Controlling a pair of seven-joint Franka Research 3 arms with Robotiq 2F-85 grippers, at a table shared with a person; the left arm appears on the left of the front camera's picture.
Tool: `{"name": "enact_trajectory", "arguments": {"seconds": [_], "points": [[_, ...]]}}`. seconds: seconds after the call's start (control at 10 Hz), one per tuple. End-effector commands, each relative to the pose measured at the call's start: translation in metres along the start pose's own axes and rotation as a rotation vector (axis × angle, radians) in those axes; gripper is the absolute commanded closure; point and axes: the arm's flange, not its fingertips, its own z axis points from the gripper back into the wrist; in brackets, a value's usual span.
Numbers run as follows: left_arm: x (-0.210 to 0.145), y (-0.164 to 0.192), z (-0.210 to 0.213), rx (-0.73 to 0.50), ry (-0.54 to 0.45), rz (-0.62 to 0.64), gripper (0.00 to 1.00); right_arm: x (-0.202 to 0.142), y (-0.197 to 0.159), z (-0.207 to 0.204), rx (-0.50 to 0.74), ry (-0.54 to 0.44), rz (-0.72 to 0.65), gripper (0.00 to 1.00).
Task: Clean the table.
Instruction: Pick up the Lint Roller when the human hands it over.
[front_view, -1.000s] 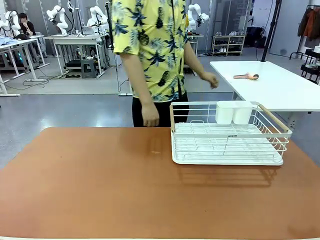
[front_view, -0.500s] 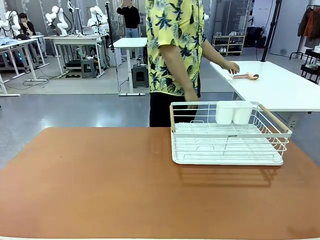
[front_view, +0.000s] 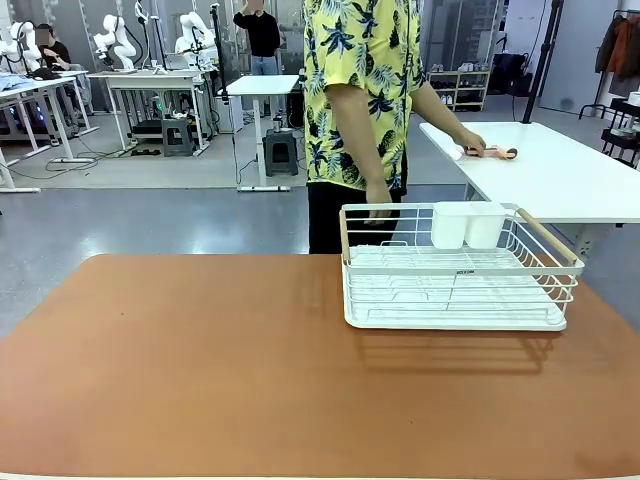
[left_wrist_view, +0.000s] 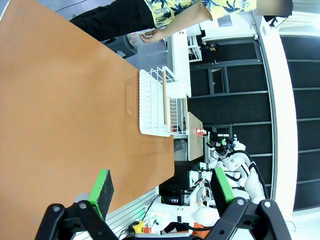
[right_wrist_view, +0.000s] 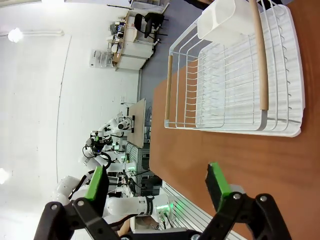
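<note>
The reddish-brown table (front_view: 200, 370) spans the front view, bare except for a white wire dish rack (front_view: 455, 268) at its right rear. The table (left_wrist_view: 60, 100) runs sideways in the left wrist view, with the rack (left_wrist_view: 157, 102) near its far edge. My left gripper (left_wrist_view: 162, 187) is open above the table, nothing between its green pads. My right gripper (right_wrist_view: 157, 185) is open too, held well short of the rack (right_wrist_view: 235, 75). A person in a yellow patterned shirt (front_view: 365, 90) stands behind the table, one hand reaching to a pink tool (front_view: 492, 152) on the white table.
A white cutlery holder (front_view: 467, 225) hangs inside the rack's back right corner. A white-topped table (front_view: 560, 170) stands behind on the right. Workbenches with other arms line the back left.
The person has stepped from the table's middle to the right and reached a hand out to the pink tool on the white table. The rack has not moved.
</note>
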Motion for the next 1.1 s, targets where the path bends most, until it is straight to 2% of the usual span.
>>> {"name": "enact_trajectory", "arguments": {"seconds": [0.0,1.0], "points": [[0.0008,0.0004,0.0029,-0.025,-0.004,-0.013,0.0,0.0014,0.0017,-0.0004,0.016,-0.006,0.008,0.0],[0.0008,0.0004,0.0029,-0.025,-0.004,-0.013,0.0,0.0014,0.0017,-0.0004,0.016,-0.006,0.008,0.0]]}}
